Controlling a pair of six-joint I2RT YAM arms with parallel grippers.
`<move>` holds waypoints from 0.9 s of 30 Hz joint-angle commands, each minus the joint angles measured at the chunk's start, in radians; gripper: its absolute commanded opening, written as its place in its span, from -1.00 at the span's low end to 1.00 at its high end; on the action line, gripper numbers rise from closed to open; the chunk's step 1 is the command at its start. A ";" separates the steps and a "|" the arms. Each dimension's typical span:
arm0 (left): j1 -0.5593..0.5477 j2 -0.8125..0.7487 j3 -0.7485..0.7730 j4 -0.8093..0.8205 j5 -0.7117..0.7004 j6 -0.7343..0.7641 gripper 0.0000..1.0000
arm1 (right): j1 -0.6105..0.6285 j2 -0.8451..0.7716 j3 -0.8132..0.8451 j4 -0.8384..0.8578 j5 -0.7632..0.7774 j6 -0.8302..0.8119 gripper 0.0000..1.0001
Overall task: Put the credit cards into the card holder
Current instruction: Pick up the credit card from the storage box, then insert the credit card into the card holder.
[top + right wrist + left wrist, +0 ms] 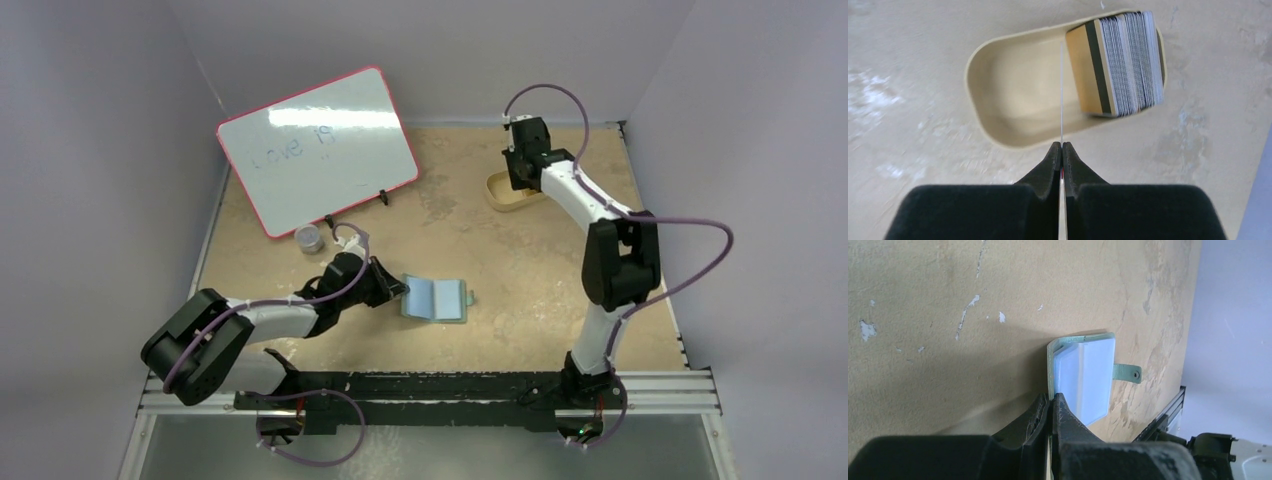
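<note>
Credit cards (1128,60) stand on edge in a tight stack at 1 end of a tan tray (998,125), which sits far back on the right of the surface (500,270). The right gripper (1062,148) hangs over the tray with its jaws pressed together on 1 thin card (1061,90), seen edge-on across the tray's bare half. The card holder (437,298) lies open near the middle of the surface, well apart from the tray, with its pale blue inside up and its strap (1126,372) sticking out sideways. The left gripper (1050,401) is clamped tight on the edge of 1 cover. A red-rimmed whiteboard (315,150) leans at the far left, and a small metal tin (310,238) sits just in front of it, near the left arm.
</note>
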 commanded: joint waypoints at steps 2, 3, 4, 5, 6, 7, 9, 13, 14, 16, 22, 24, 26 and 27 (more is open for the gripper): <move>-0.003 0.037 -0.020 0.144 -0.078 -0.108 -1.00 | -0.004 -0.208 -0.118 -0.024 -0.077 0.179 -1.00; -0.004 0.045 -0.021 0.155 -0.084 -0.119 -1.00 | -0.004 -0.239 -0.154 -0.017 -0.101 0.206 -1.00; -0.003 0.055 -0.018 0.157 -0.090 -0.126 -1.00 | -0.003 -0.271 -0.191 -0.005 -0.125 0.235 -1.00; -0.004 0.063 -0.015 0.158 -0.092 -0.131 -0.99 | -0.001 -0.309 -0.236 0.013 -0.161 0.263 -1.00; -0.004 0.072 -0.013 0.159 -0.090 -0.131 -0.93 | 0.003 -0.349 -0.285 0.039 -0.204 0.292 -1.00; -0.004 0.079 -0.010 0.163 -0.085 -0.131 -0.87 | 0.009 -0.391 -0.335 0.067 -0.240 0.323 -1.00; -0.004 0.083 -0.010 0.164 -0.073 -0.130 -0.76 | 0.037 -0.477 -0.438 0.127 -0.295 0.390 -1.00; -0.004 0.056 -0.011 0.128 -0.060 -0.114 -0.65 | 0.136 -0.640 -0.627 0.208 -0.341 0.513 -1.00; -0.004 0.048 -0.012 0.116 -0.060 -0.109 -0.64 | 0.160 -0.673 -0.669 0.231 -0.351 0.549 -1.00; -0.004 0.034 -0.019 0.099 -0.064 -0.099 -0.62 | 0.202 -0.742 -0.758 0.308 -0.399 0.621 -1.00; -0.004 0.024 -0.019 0.078 -0.059 -0.082 -0.69 | 0.269 -0.874 -1.012 0.574 -0.529 0.851 -1.00; -0.004 0.022 -0.019 0.074 -0.061 -0.081 -0.69 | 0.296 -0.867 -1.045 0.624 -0.534 0.885 -1.00; -0.003 0.017 -0.019 0.066 -0.066 -0.079 -0.69 | 0.321 -0.838 -1.065 0.664 -0.540 0.906 -1.00; -0.004 0.013 -0.020 0.059 -0.071 -0.077 -0.69 | 0.336 -0.822 -1.075 0.686 -0.544 0.916 -1.00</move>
